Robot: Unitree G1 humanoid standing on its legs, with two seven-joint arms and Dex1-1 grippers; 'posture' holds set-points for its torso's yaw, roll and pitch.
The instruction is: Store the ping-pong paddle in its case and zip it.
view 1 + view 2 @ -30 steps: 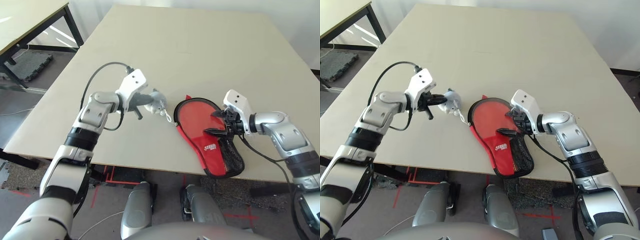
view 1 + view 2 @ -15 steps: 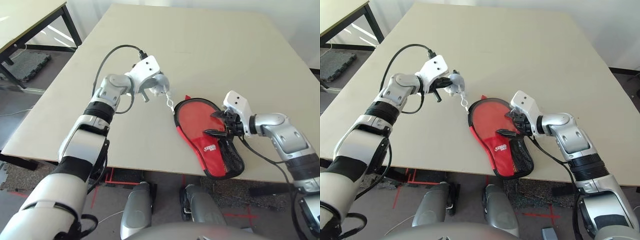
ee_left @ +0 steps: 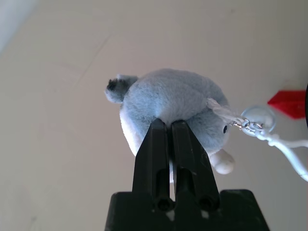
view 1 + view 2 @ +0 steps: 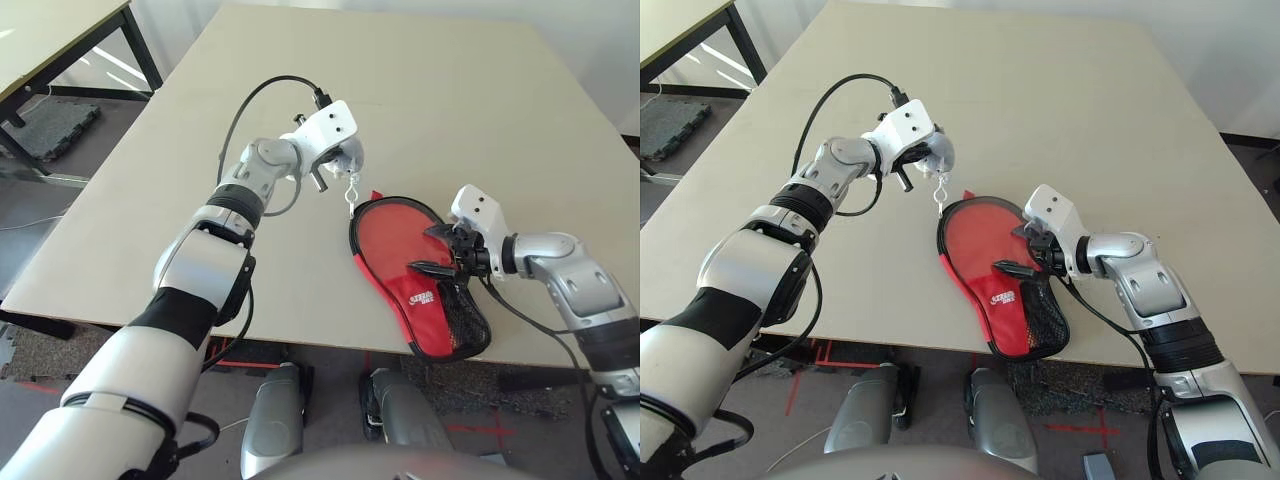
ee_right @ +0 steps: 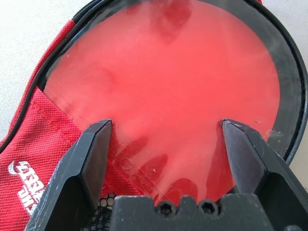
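Nearest you, the narrow end of the case (image 4: 424,312), with its mesh pocket (image 4: 465,318), lies right at the near edge of the desk (image 4: 200,270). A hard pull could skid it or tip that end down. Just past it, your right gripper (image 5: 167,120) is over the case with its fingers spread wide. They don't pinch it, so any hold looks to come from pressing alone; if the pressure eases, the case could swivel with the zipper.

Beneath, the red round blade of the ping-pong paddle (image 5: 173,82) shows through the case's clear panel, so the paddle appears to be inside already. The step in hand looks like zipping.

Farther off, a white cord (image 4: 352,188) reaches the rounded end's left rim, presumably at the zipper pull. Beyond, your left gripper (image 3: 169,123) has its fingers closed on the grey plush ball (image 3: 168,91). The soft plush could squeeze out, or a steep sideways tug could jam the slider on that curve. Watch the red tab (image 3: 288,103) too.
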